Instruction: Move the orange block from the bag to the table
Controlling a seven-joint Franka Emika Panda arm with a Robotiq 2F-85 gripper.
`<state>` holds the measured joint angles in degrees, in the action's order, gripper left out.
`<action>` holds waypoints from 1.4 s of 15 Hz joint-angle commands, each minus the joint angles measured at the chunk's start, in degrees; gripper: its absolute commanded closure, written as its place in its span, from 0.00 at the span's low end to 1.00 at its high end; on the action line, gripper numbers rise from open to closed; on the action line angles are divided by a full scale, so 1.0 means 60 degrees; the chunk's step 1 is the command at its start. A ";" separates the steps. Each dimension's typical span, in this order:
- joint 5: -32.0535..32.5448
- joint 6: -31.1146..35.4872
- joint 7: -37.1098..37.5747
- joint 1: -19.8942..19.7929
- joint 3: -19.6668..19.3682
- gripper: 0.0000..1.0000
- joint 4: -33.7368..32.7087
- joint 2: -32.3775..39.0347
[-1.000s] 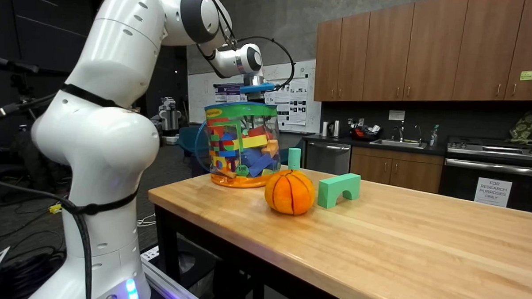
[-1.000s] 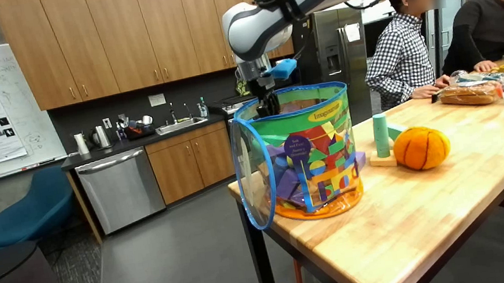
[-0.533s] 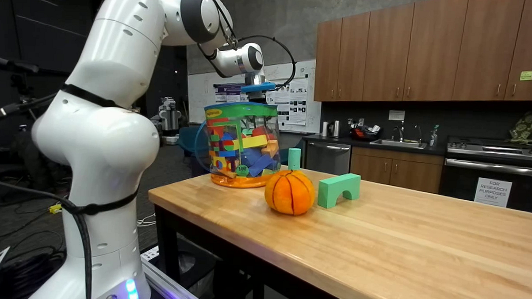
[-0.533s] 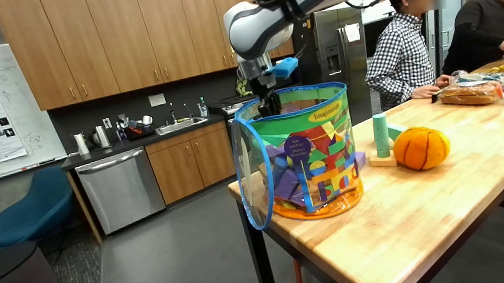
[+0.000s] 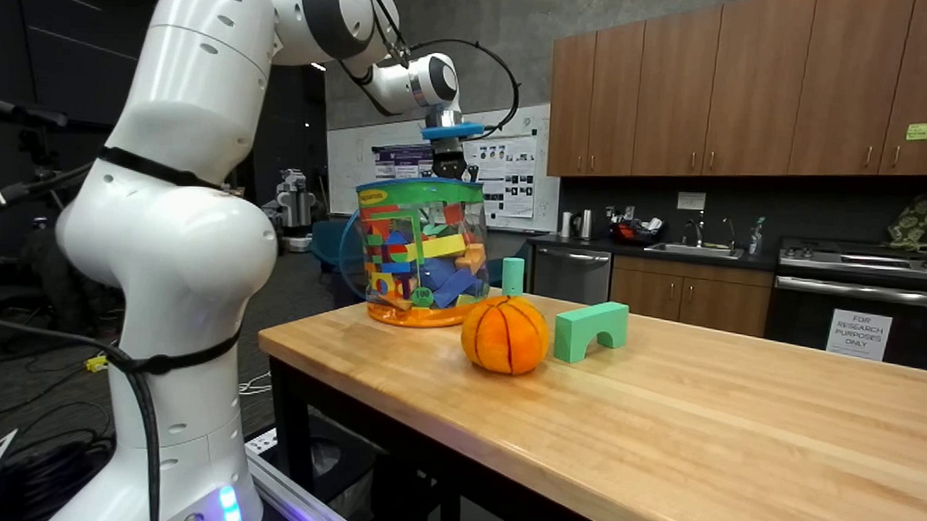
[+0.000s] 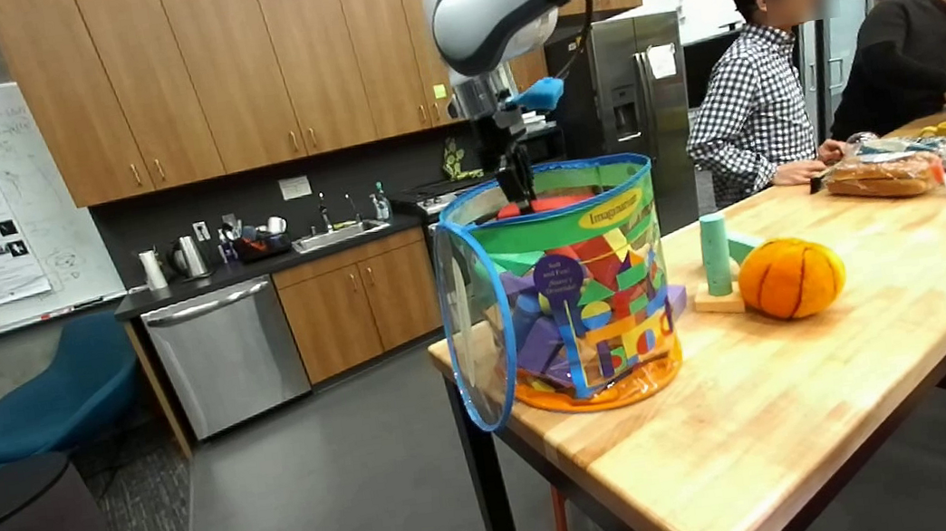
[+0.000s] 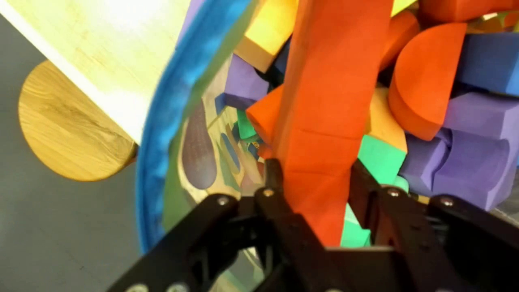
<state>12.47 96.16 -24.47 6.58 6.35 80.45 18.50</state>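
Orange-red block (image 7: 329, 97) between the jaws.

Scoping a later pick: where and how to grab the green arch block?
I'd pinch the green arch block mid-span, across its flat arched faces, from above. It stands on its legs on the table, top exposed; the orange ball near it likely crowds one side.

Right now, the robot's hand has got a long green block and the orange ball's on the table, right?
Not green: the wrist view shows that the long block in the hand is orange-red. The orange ball is on the table, as you say.
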 commanded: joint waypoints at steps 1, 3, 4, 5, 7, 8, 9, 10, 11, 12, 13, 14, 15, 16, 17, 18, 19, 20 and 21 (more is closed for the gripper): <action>0.0367 -0.0577 -0.0515 -0.0128 -0.0064 0.83 -0.0034 -0.0564; 0.0386 -0.0777 -0.0769 -0.0243 -0.0085 0.83 -0.0168 -0.0789; 0.0294 -0.0936 -0.0962 -0.0325 -0.0092 0.83 -0.0306 -0.0879; 0.0178 -0.1159 -0.1186 -0.0402 -0.0093 0.83 -0.0459 -0.0956; 0.0069 -0.1645 -0.1510 -0.0536 -0.0132 0.83 -0.0838 -0.1078; 0.0055 -0.1852 -0.1604 -0.0594 -0.0162 0.83 -0.1024 -0.1137; 0.0012 -0.2033 -0.1690 -0.0651 -0.0187 0.83 -0.1221 -0.1178; 0.0016 -0.2090 -0.1739 -0.0739 -0.0203 0.83 -0.1332 -0.1269; -0.0021 -0.2178 -0.1760 -0.0826 -0.0236 0.83 -0.1514 -0.1344; -0.0062 -0.2201 -0.1781 -0.0902 -0.0262 0.83 -0.1631 -0.1403; -0.0130 -0.2200 -0.1763 -0.0997 -0.0295 0.83 -0.1735 -0.1475; -0.0258 -0.2168 -0.1755 -0.1104 -0.0337 0.83 -0.1829 -0.1555; -0.0391 -0.2158 -0.1742 -0.1197 -0.0384 0.83 -0.1917 -0.1616; -0.0534 -0.2109 -0.1722 -0.1309 -0.0441 0.83 -0.1967 -0.1695; -0.0692 -0.2075 -0.1719 -0.1418 -0.0498 0.83 -0.2008 -0.1770; -0.0810 -0.2075 -0.1688 -0.1512 -0.0561 0.83 -0.2031 -0.1848; -0.0930 -0.2061 -0.1679 -0.1603 -0.0616 0.83 -0.2016 -0.1903; -0.1078 -0.2043 -0.1694 -0.1702 -0.0675 0.83 -0.1917 -0.1974; -0.1225 -0.2006 -0.1695 -0.1786 -0.0724 0.83 -0.1841 -0.2002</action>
<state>7.60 84.14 -33.55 -2.70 2.78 68.30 7.86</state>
